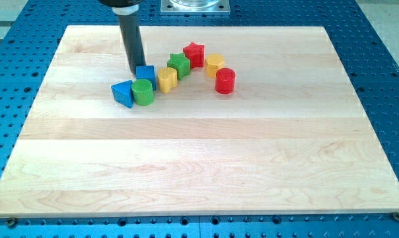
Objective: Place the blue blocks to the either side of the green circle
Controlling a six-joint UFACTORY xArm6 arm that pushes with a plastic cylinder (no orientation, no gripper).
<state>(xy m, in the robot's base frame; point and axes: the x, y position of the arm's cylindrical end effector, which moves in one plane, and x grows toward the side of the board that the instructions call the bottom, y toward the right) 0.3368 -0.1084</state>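
Note:
The green circle [143,92] sits at the view's upper left of the wooden board. A blue triangle block [123,93] touches its left side. A blue cube [146,75] sits just above and slightly right of the green circle, touching it. My tip [137,71] is at the blue cube's upper left edge, against it. The dark rod rises from there to the view's top.
A yellow block [167,79] lies right of the blue cube, then a green star-like block [179,64], a red star [194,54], a yellow block [215,65] and a red cylinder [225,80]. The board [199,165] lies on a blue perforated table.

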